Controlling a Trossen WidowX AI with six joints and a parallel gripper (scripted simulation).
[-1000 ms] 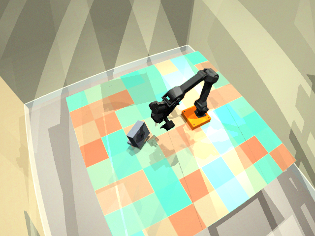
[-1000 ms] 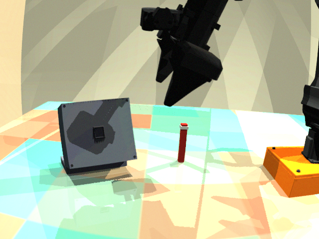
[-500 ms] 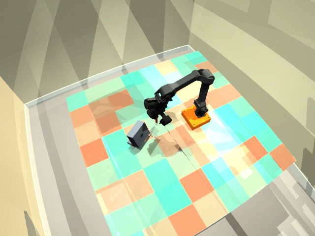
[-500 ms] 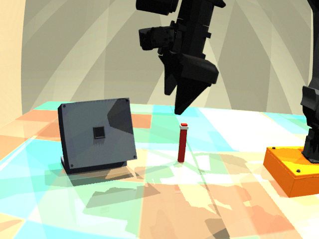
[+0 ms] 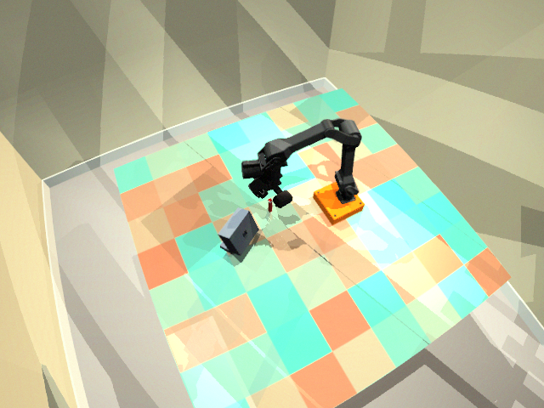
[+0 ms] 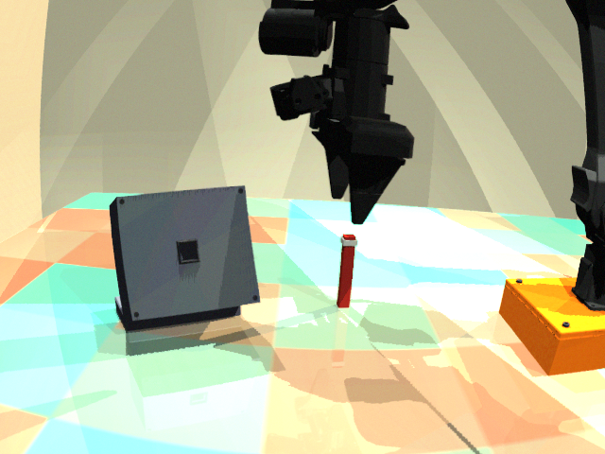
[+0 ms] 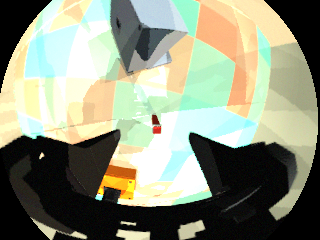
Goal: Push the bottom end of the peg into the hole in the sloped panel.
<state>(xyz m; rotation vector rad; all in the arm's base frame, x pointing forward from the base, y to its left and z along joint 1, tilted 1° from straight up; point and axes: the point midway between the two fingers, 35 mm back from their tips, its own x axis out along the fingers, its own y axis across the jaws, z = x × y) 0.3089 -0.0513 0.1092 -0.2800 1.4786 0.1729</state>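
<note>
Peg (image 5: 269, 205) (image 6: 346, 274) (image 7: 156, 125), red with a pale band near its top, is stood upright on the patchwork tabletop (image 5: 303, 325) (image 6: 312, 420) (image 7: 205, 65), its long axis near vertical. It is placed between the sloped panel (image 5: 240, 232) (image 6: 215, 264) (image 7: 150, 25) and the orange base (image 5: 332, 214) (image 6: 537, 332) (image 7: 120, 171). The gripper (image 5: 270, 197) (image 6: 348, 210) (image 7: 155, 134) is held above it, fingers spread, with nothing grasped.

A red peg (image 5: 269, 205) (image 6: 346, 275) (image 7: 156, 128) stands upright near a sloped grey panel (image 5: 241, 232) (image 6: 156, 278) (image 7: 160, 15).
</note>
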